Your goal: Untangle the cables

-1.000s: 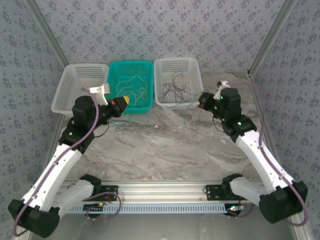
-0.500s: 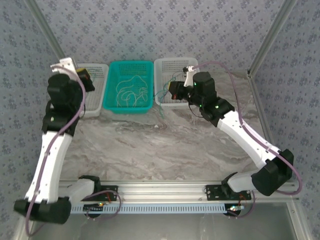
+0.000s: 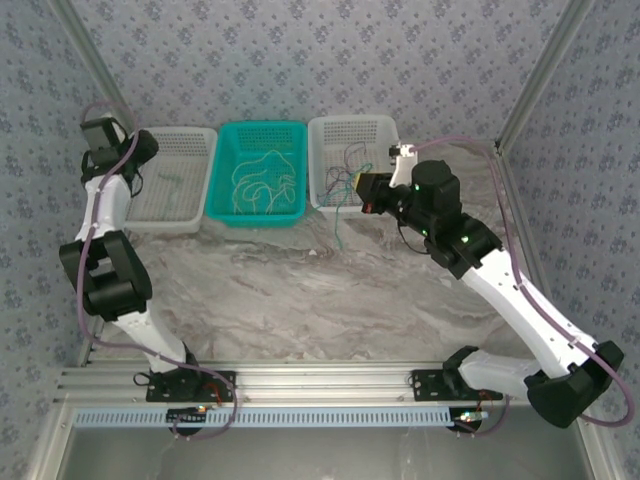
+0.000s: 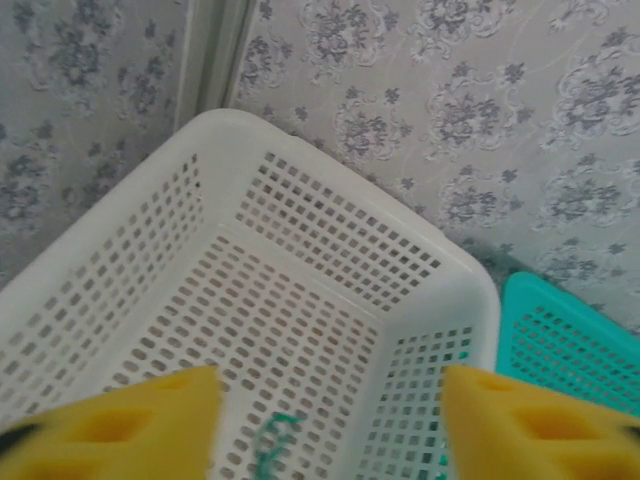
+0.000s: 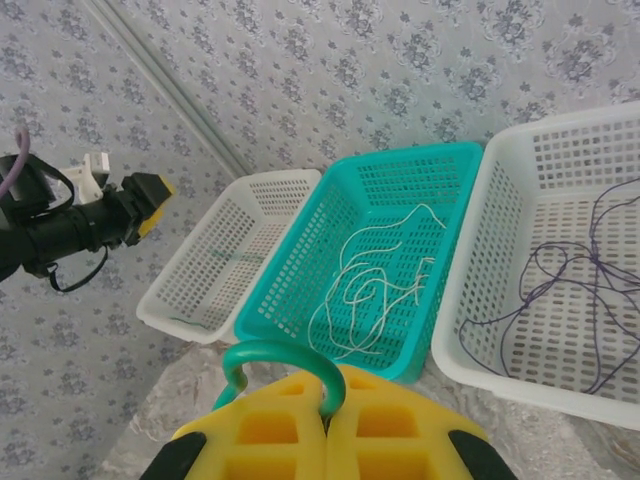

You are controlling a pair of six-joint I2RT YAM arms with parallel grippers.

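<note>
My right gripper [image 5: 325,410] is shut on a green cable [image 5: 285,360] that loops over its yellow fingertips. From above, that gripper [image 3: 365,190] hovers at the front of the right white basket [image 3: 385,130], and the green cable [image 3: 337,228] hangs to the table. Dark purple cables [image 5: 570,270] lie in that basket. Pale whitish cables [image 5: 370,290] lie in the teal basket [image 3: 228,205]. My left gripper [image 4: 330,420] is open above the left white basket [image 4: 330,240], where a bit of green cable [image 4: 270,440] rests on the floor.
Three baskets stand in a row against the patterned back wall. The left arm [image 3: 105,270] stands folded high at the far left. The marble table [image 3: 320,300] stretches in front of the baskets to the arm rail [image 3: 320,380].
The left arm swung from the teal basket to the far left, over the left white basket, and its gripper opened. The right gripper moved left to its basket's front, still holding the green cable.
</note>
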